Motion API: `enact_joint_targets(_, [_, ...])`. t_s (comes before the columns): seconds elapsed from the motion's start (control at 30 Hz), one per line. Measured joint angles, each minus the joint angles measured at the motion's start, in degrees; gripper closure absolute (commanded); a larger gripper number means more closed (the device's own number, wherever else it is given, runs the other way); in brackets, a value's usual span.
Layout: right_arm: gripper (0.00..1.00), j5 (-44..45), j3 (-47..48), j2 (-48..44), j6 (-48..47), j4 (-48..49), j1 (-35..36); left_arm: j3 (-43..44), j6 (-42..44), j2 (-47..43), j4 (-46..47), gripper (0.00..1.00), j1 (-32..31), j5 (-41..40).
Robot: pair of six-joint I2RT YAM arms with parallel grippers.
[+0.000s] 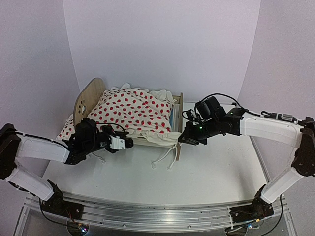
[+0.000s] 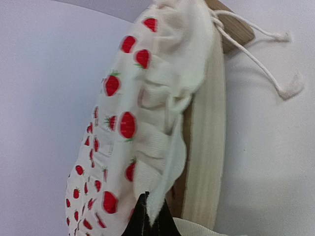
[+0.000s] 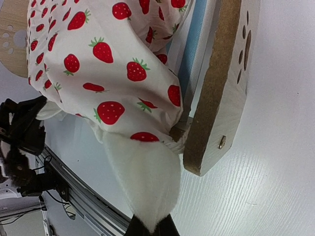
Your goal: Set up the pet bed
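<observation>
The pet bed [image 1: 90, 94] stands at the back left of the table, rounded headboard to the left and footboard [image 3: 222, 93] to the right. A white blanket with red strawberries [image 1: 132, 110] lies bunched over it, and a strip of blue mattress [image 3: 190, 49] shows by the footboard. My left gripper [image 1: 130, 143] is at the bed's near side, shut on the blanket's ruffled edge [image 2: 156, 162] beside the wooden side rail [image 2: 206, 147]. My right gripper [image 1: 182, 139] is at the footboard's near corner, shut on the plain white ruffle [image 3: 147, 182].
White tie strings [image 1: 165, 158] hang from the blanket onto the white table [image 1: 216, 169] in front of the bed. More red-dotted fabric [image 1: 66, 129] hangs at the head end. A metal rail [image 1: 147, 217] carrying the arm bases runs along the near edge.
</observation>
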Motion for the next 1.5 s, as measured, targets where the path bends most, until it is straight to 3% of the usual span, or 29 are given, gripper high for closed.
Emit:
enact_joint_targets(0.27, [1.0,1.3,-0.4,-0.8,0.2,-0.7,-1.2,3.9,-10.3,-12.7,-12.4,1.0,3.4,7.3])
enact_joint_targets(0.53, [1.0,-0.8,-1.7,-1.9,0.4,-2.0,-2.1,1.9,-11.1,-14.2,-19.4,1.0,4.1,12.0])
enact_joint_targets(0.6, [0.98,-3.1,-1.6,-1.4,0.4,-1.9,-2.1,1.4,-10.1,-13.6,-20.7,0.9,4.2,13.1])
enact_joint_targets(0.7, [0.75,-6.9,-1.3,0.6,0.2,-2.0,-1.8,1.2,-7.8,-11.9,-22.8,0.54,4.2,14.1])
enact_joint_targets(0.8, [0.58,-9.6,-1.5,2.1,0.1,-2.8,-1.5,1.2,-4.5,-10.8,-27.4,0.37,4.3,14.7])
enact_joint_targets(1.0, [0.4,-10.6,-1.7,-0.7,-2.0,-7.3,-1.5,1.3,1.7,-15.1,-41.1,0.29,4.4,18.1])
enact_joint_targets(1.13, [0.33,-8.6,3.5,-2.2,-5.4,-13.6,-2.9,3.8,0.0,-19.1,-47.8,0.29,4.4,19.0])
enact_joint_targets(1.3, [0.32,-2.1,16.3,1.8,-9.1,-16.9,-9.9,17.6,-15.1,-15.6,-50.0,0.23,4.3,11.8])
enact_joint_targets(1.4, [0.33,4.2,26.3,9.6,-10.7,-16.6,-13.4,27.4,-25.3,-11.8,-47.6,0.13,5.6,1.9])
enact_joint_targets(1.5, [0.36,8.6,35.4,19.1,-12.0,-16.6,-14.4,33.1,-32.9,-10.2,-46.8,0.11,10.1,-6.0])
